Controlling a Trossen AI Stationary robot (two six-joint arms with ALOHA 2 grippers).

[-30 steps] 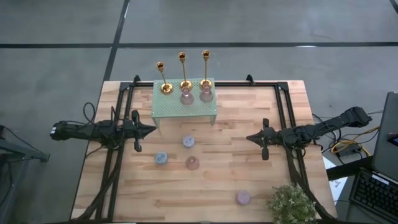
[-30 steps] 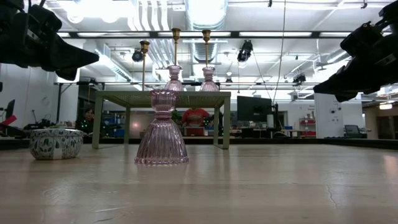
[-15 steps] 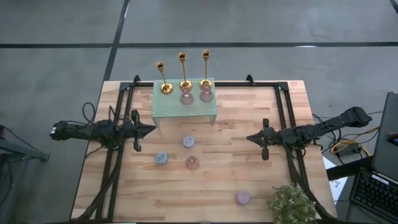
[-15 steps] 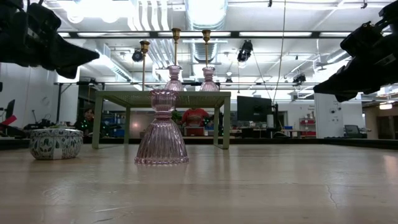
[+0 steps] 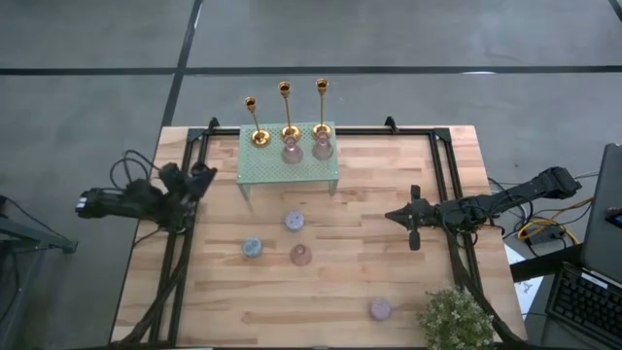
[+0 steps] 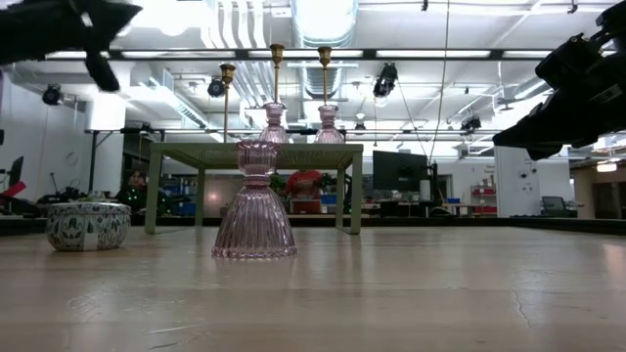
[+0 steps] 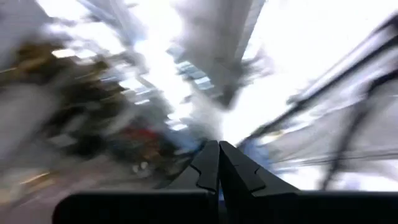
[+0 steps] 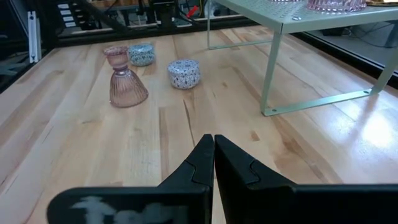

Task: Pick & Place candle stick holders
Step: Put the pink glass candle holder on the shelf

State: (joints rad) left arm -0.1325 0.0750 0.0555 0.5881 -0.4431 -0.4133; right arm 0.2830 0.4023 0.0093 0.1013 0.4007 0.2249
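Three gold candlesticks [image 5: 288,115] and two pink glass holders [image 5: 292,151] stand on the pale green rack [image 5: 289,171] at the table's far side. A third pink glass holder [image 5: 301,255] stands on its base on the table; it also shows in the low view [image 6: 254,210]. Two blue round holders [image 5: 293,223] [image 5: 252,248] and a purple one [image 5: 379,309] sit on the table. My left gripper [image 5: 207,174] is shut and empty, raised at the left, left of the rack. My right gripper [image 5: 390,216] is shut and empty at the right, pointing toward the table's middle.
A bushy potted plant [image 5: 455,319] stands at the near right corner. Black frame rails [image 5: 180,253] run along the table's left and right sides. Bare wood lies between the grippers and near the front edge.
My left gripper has drawn back toward the table's left edge, gone up and tipped upward, so that its wrist view now looks at the ceiling. It stays shut. The holders have not moved.
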